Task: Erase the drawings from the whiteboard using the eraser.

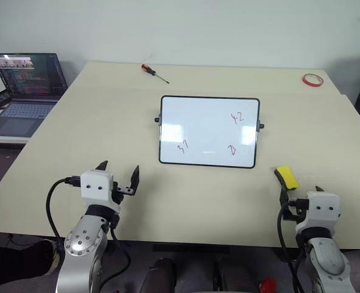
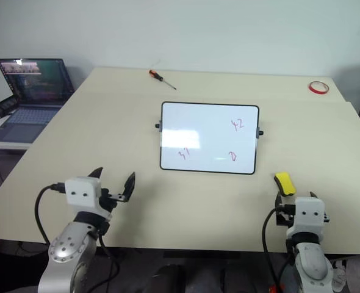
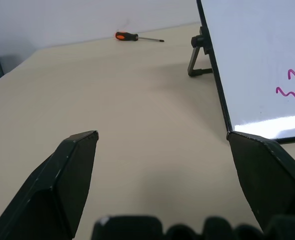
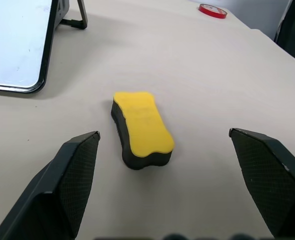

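Eraser (image 1: 286, 177) placement was seen, in the left eye view, on the table (image 1: 186, 201) just ahead of the right gripper (image 1: 299, 190), to the lower right of the whiteboard (image 1: 208, 131), on which the red drawings (image 1: 236, 118) were all unwiped. The left gripper (image 1: 119, 174) was seen well apart from the eraser, on the board's other side, so the right arm was judged the nearer.

From the right wrist view, the eraser (image 4: 141, 129) was found lying between the widely spread fingers (image 4: 62, 190), untouched, its long axis running roughly along the gripper's reach, slightly slanted.

From the left wrist view, the left fingers (image 3: 62, 185) were likewise spread wide, with nothing held, near the board's lower corner.
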Robot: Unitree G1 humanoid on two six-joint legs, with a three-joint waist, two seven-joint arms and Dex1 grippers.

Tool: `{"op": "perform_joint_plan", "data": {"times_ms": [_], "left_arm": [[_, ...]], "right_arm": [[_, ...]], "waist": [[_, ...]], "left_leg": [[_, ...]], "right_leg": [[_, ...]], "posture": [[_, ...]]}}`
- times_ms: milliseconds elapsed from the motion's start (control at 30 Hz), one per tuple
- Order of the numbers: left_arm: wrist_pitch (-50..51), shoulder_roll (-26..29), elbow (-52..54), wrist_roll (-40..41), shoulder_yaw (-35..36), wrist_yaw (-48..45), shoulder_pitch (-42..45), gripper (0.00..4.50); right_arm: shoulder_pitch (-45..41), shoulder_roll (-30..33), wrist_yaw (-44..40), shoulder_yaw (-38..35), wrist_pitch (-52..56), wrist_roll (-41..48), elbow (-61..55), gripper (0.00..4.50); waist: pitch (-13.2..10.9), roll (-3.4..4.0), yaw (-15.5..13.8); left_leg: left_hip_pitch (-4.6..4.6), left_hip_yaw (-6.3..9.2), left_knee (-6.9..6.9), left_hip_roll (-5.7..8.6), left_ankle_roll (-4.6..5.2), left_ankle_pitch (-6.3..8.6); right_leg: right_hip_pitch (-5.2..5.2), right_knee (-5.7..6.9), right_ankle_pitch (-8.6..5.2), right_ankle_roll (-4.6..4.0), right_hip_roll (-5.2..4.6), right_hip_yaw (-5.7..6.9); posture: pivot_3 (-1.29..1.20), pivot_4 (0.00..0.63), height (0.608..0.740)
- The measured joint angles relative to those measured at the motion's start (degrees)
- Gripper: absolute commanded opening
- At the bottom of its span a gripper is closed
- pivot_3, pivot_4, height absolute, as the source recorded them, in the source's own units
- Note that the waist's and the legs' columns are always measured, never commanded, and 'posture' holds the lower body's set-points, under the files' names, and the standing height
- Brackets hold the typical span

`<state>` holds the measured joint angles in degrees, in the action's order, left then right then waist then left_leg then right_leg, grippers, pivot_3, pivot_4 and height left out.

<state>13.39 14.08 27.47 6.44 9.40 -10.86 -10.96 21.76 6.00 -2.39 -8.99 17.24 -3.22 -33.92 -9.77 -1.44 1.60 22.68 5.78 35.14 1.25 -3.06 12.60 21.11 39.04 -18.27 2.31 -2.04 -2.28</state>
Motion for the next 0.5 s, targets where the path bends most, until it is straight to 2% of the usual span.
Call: {"op": "perform_joint_plan", "data": {"times_ms": [500], "left_arm": [[-0.2, -0.2, 1.9, 0.2, 0.6, -0.9, -2.5, 4.5]], "right_arm": [[-0.5, 1.4, -1.6, -0.9, 2.3, 0.3, -0.7, 4.46]], "waist": [[0.0, 0.0, 0.0]], "left_leg": [[0.0, -0.01, 0.0, 0.0, 0.0, 0.0]], "right_leg": [[0.0, -0.01, 0.0, 0.0, 0.0, -0.01]], "posture": [[0.0, 0.15, 0.74]]}}
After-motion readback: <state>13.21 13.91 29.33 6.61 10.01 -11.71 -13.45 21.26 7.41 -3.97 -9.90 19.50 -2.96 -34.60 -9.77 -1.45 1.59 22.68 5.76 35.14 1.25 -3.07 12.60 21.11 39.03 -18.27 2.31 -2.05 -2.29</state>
